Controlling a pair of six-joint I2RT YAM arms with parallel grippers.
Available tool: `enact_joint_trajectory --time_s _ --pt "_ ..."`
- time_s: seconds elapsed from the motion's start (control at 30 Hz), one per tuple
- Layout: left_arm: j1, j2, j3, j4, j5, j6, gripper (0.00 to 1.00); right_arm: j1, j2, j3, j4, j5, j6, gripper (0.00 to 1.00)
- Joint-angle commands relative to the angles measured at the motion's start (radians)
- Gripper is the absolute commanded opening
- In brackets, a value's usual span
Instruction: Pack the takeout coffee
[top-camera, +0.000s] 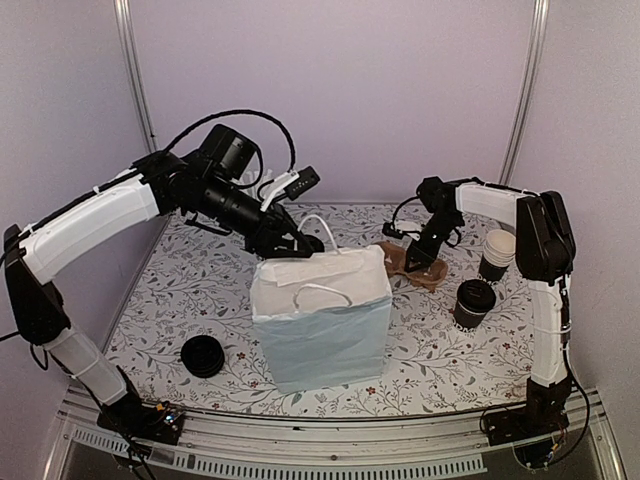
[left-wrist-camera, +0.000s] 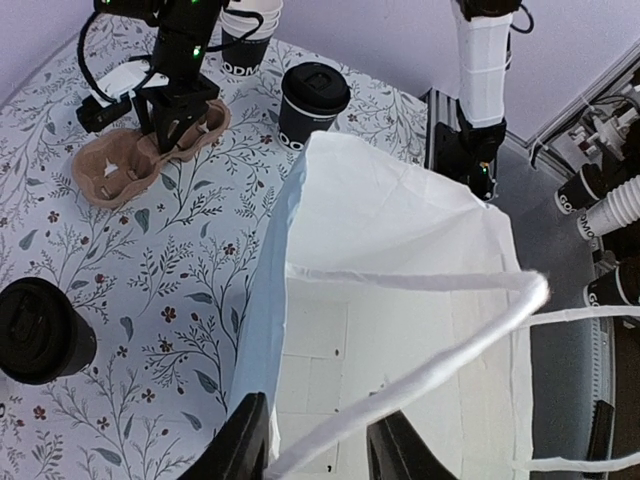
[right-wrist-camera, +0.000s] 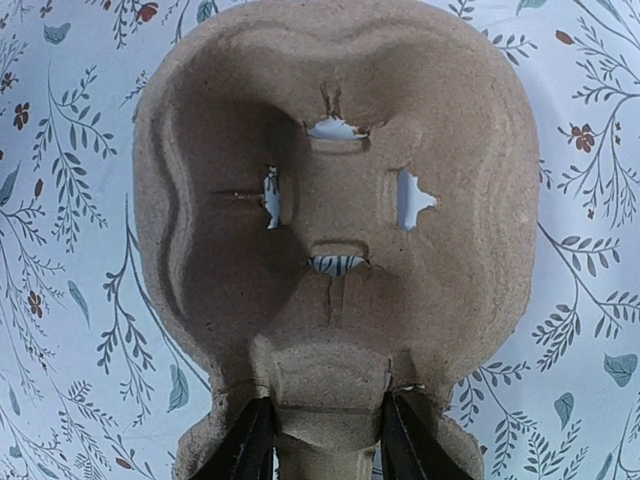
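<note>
Right wrist: our right fingers (right-wrist-camera: 250, 445) clasp the brown pulp cup carrier (right-wrist-camera: 340, 200); left fingers (left-wrist-camera: 245, 445), part-open, straddle the white paper bag (left-wrist-camera: 400, 220) rim.

1. Table (top-camera: 190, 290): you see a floral-print surface filling the lower half of the top view.
2. Centre: white paper bag (top-camera: 320, 320), upright, mouth open.
3. Right of it: brown cup carrier (top-camera: 428, 274). Farther right is the takeout coffee (top-camera: 473, 303), with the stack of unlidded cups (top-camera: 497, 255) just above.
4. Lower left: low pile of black lids (top-camera: 203, 356).
5. Left wrist view, lower left: second lidded black cup (left-wrist-camera: 35, 330).
</note>
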Motion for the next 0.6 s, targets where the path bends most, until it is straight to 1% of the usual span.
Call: enact_joint_trajectory --time_s 0.0,0.17,0.3,0.57 --pt "-0.011 -0.053 -0.016 0.040 -0.027 -0.012 0.37 0.012 -0.005 0.020 0.003 0.007 0.020 0.36" --pt "-0.003 -0.101 -0.026 0.057 -0.069 -0.010 0.38 0.014 -0.097 0.017 -0.006 -0.005 0.033 0.34" --pt "0.018 -0.143 -0.056 0.068 -0.092 -0.014 0.38 0.015 -0.221 0.015 -0.029 -0.039 0.032 0.33" --pt "0.087 -0.236 -0.162 0.111 -0.109 -0.045 0.40 0.024 -0.477 0.048 -0.076 -0.304 0.017 0.31"
